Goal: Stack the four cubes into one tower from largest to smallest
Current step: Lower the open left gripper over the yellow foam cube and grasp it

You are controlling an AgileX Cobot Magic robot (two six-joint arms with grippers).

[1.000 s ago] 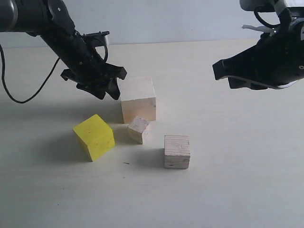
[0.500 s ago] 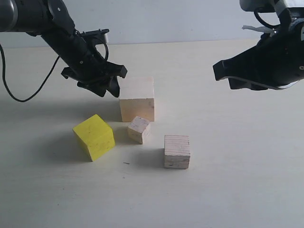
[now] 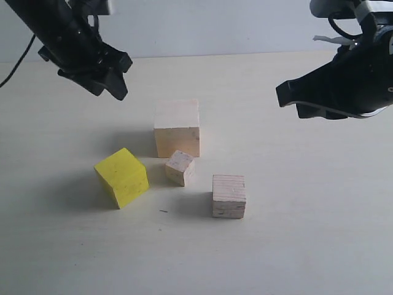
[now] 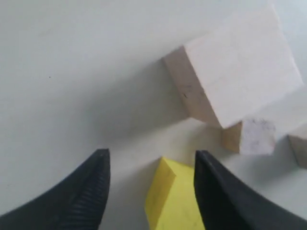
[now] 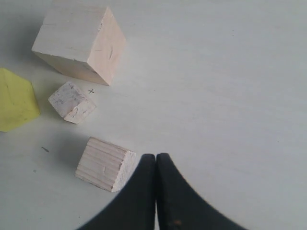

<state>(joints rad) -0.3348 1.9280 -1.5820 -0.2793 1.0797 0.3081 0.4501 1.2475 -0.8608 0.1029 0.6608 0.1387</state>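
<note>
All four cubes rest apart on the table, none stacked. The largest pale wood cube (image 3: pixel 177 128) (image 4: pixel 237 67) (image 5: pixel 79 44) stands in the middle. The yellow cube (image 3: pixel 121 177) (image 4: pixel 172 201) (image 5: pixel 14 100) lies to its front left. The smallest pale cube (image 3: pixel 180 168) (image 4: pixel 249 136) (image 5: pixel 72 102) sits just in front of the largest one. The layered-grain cube (image 3: pixel 229 196) (image 5: pixel 104 164) is front right. My left gripper (image 3: pixel 104 78) (image 4: pixel 151 163) hangs open and empty, high up at the back left of the cubes. My right gripper (image 3: pixel 288 92) (image 5: pixel 156 158) hovers shut and empty at the right.
The pale tabletop (image 3: pixel 307 215) stretches around the cubes. A black cable (image 3: pixel 18 61) trails from the left arm at the far left. A pale wall (image 3: pixel 215 24) backs the table.
My left gripper has pulled away from the largest cube, rising and moving back to the left. That cube shifted slightly. The right arm has not moved.
</note>
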